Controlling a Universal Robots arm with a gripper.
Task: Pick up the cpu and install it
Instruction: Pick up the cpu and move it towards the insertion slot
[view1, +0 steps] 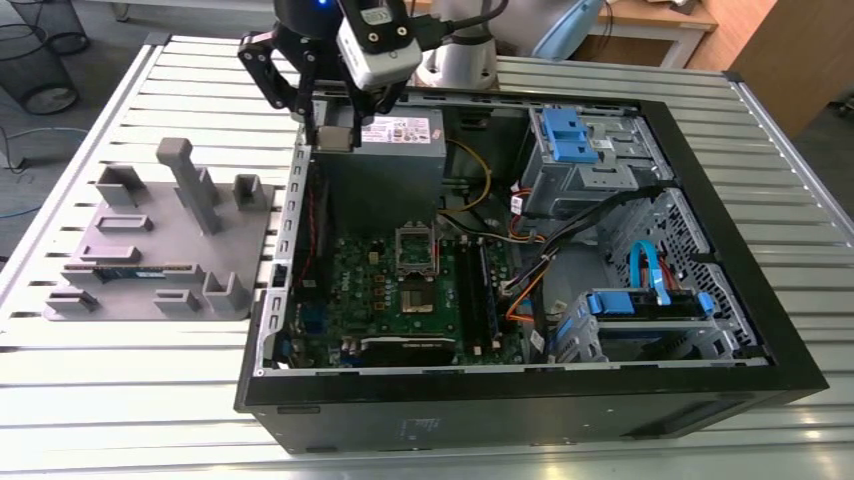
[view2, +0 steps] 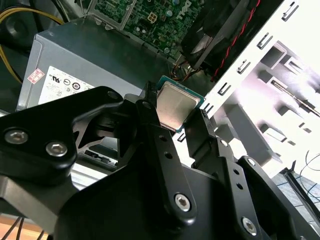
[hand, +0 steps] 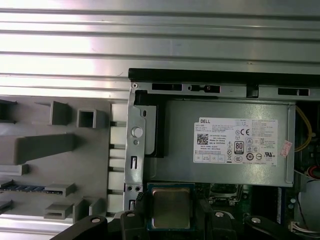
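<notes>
In the exterior view a grey fixture (view1: 160, 240) is lying at the frame's left. Right of it, at upper left-centre, the gripper (view1: 336, 136) is hanging above the case's edge beside the power supply (view1: 387, 150). Its fingers are clamping the cpu (view2: 174, 104) by opposite edges, and the silver top is showing between them in the second wrist view. The socket (view1: 416, 255) is sitting mid-frame, well apart from the cpu.

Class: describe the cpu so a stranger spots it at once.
Start at the open computer case; the gripper hangs by its grey power supply. Gripped there is the cpu: a small flat square, shiny silver on top, far smaller than that grey box.
</notes>
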